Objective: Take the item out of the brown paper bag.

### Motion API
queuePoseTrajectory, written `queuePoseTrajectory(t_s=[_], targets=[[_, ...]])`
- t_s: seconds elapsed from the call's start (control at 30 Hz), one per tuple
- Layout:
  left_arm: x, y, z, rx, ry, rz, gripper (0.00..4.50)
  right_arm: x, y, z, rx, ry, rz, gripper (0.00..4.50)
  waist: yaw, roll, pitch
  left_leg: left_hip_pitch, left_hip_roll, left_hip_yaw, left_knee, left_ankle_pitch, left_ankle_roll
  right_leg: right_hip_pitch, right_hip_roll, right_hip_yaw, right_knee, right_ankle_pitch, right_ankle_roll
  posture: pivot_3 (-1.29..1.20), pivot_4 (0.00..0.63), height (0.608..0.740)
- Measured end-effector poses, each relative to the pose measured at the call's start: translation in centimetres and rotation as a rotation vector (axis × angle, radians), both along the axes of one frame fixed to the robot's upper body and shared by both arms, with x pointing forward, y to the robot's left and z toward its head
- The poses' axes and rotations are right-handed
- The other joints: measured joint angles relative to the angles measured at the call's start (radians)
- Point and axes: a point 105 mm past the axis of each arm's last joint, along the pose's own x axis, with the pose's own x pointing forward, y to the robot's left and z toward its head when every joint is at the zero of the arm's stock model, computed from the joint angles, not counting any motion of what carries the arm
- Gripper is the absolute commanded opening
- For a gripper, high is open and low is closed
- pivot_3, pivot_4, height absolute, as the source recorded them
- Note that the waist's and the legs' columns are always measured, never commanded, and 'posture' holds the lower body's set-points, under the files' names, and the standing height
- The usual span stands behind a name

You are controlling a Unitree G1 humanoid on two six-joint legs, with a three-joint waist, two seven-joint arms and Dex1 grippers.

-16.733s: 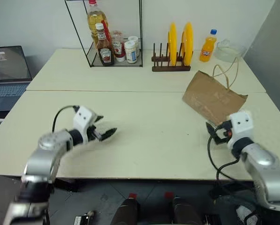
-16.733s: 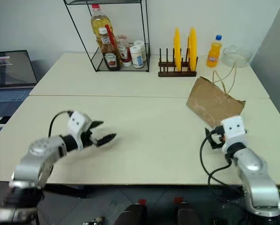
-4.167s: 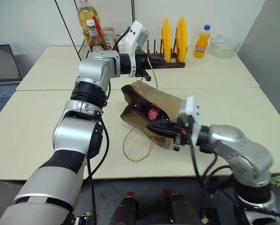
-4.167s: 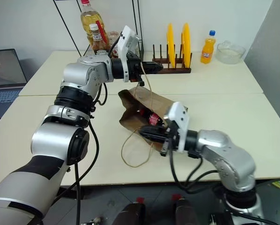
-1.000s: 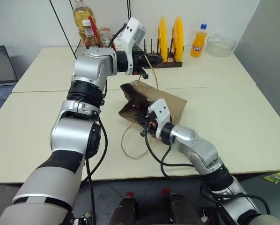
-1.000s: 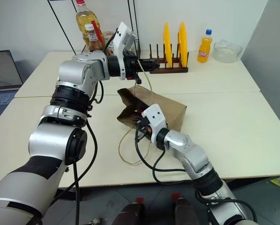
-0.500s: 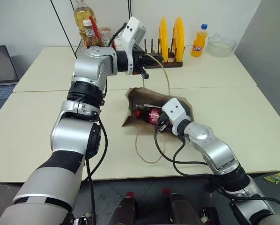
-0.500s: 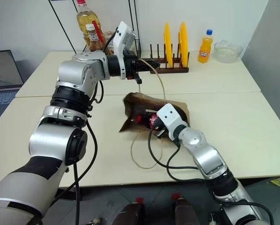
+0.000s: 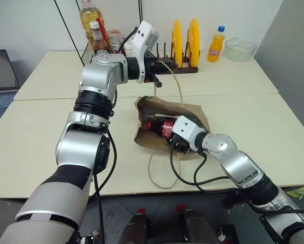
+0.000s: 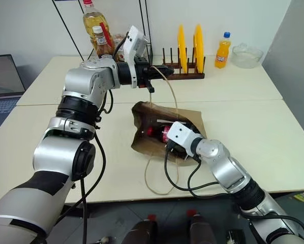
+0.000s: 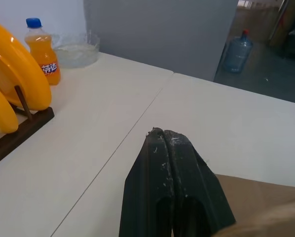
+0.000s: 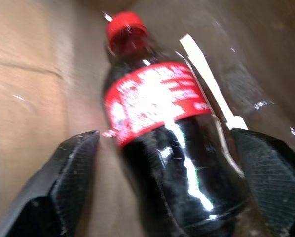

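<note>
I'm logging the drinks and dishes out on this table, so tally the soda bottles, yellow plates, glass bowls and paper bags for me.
Soda bottles: 2, cola bottle in the brown paper bag, orange soda bottle
Yellow plates: 2
Glass bowls: 1
Paper bags: 1
Total: 6

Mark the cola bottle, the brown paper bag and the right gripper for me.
cola bottle (image 12: 160, 98): right wrist view, on its red label.
brown paper bag (image 9: 195, 113): left eye view, on its creased upper side.
right gripper (image 12: 169, 187): right wrist view, between its open fingers, astride the bottle.
</note>
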Motion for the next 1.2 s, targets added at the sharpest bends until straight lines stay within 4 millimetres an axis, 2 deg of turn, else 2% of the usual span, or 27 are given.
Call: queuePoseTrajectory(t_s=[0.1, 0.3, 0.4, 0.47, 0.7, 0.8, 0.97, 1.07, 1.13, 1.2], targets=[[-0.1, 0.0, -0.3, 0.000, -0.002, 0.000, 0.00, 0.3, -0.5, -1.1, -0.088, -0.039, 0.009, 4.47, 0.001, 0.000, 0.000, 0.000, 0.000, 0.000, 0.000, 0.000, 0.000, 0.000, 0.000, 0.000, 0.000, 0.000, 0.000, 0.00, 0.150, 0.740], [-0.4, -0.2, 0.2, -0.005, -0.016, -0.009, 0.00, 0.8, -0.5, -1.5, -0.182, -0.091, 0.073, 4.47, 0.000, 0.000, 0.000, 0.002, 0.000, 0.000, 0.000, 0.000, 0.000, 0.003, 0.000, 0.000, 0.000, 0.000, 0.000, 0.00, 0.150, 0.740], [-0.4, -0.2, 0.3, -0.006, -0.021, -0.005, 0.00, 0.9, -0.5, -1.6, -0.190, -0.094, 0.095, 3.91, 0.001, 0.000, 0.000, 0.003, 0.000, 0.000, 0.001, 0.000, 0.000, 0.003, 0.000, -0.001, 0.000, 0.000, 0.000, 0.00, 0.150, 0.740], [-0.4, -0.2, 0.5, -0.008, -0.026, -0.001, 0.00, 1.0, -0.8, -1.4, -0.194, -0.099, 0.096, 3.31, 0.001, 0.000, 0.000, 0.002, 0.000, 0.000, 0.001, 0.000, 0.000, 0.003, 0.000, -0.001, 0.000, 0.000, 0.000, 0.00, 0.150, 0.740], [-0.4, -0.2, 0.5, -0.008, -0.026, 0.005, 0.00, 0.7, -1.2, -1.0, -0.196, -0.109, 0.112, 3.24, 0.009, 0.000, 0.000, 0.001, 0.000, 0.000, 0.001, 0.000, 0.000, 0.003, 0.000, -0.001, -0.001, 0.000, 0.000, 0.00, 0.150, 0.740], [0.0, 0.0, 0.3, -0.010, -0.023, 0.028, 0.00, 0.2, -1.0, -0.2, -0.113, -0.103, 0.110, 3.24, 0.009, 0.000, 0.000, 0.001, 0.000, 0.000, 0.001, 0.000, 0.000, 0.002, 0.000, 0.000, -0.001, 0.000, 0.000, 0.00, 0.150, 0.740], [0.8, 0.3, -0.2, -0.003, -0.018, 0.074, 0.00, -2.0, 0.8, 4.1, 0.186, -0.084, 0.204, 3.24, 0.005, 0.000, 0.000, 0.000, 0.000, 0.000, 0.000, 0.000, 0.000, 0.000, 0.000, 0.000, -0.001, 0.000, 0.000, 0.00, 0.150, 0.740], [1.1, 0.2, 0.3, 0.000, -0.038, 0.089, 0.00, -3.2, 0.4, 4.9, 0.231, -0.054, 0.248, 3.24, 0.006, 0.000, 0.000, 0.000, 0.000, 0.000, 0.000, 0.000, 0.000, 0.001, 0.000, 0.000, -0.001, 0.000, 0.000, 0.00, 0.150, 0.740], [1.3, 0.3, 0.5, 0.005, -0.046, 0.096, 0.00, -4.2, -0.1, 4.8, 0.270, 0.015, 0.278, 3.24, 0.007, 0.000, 0.000, 0.000, 0.000, 0.000, 0.000, 0.000, 0.000, 0.001, 0.000, 0.000, -0.001, 0.000, 0.000, 0.00, 0.150, 0.740], [1.5, 0.4, 0.4, 0.011, -0.046, 0.105, 0.00, -5.8, -0.3, 5.6, 0.358, 0.093, 0.337, 3.24, 0.007, 0.000, 0.000, 0.000, 0.000, 0.000, 0.000, 0.000, 0.000, 0.001, 0.000, -0.001, -0.001, 0.000, 0.000, 0.00, 0.150, 0.740]])
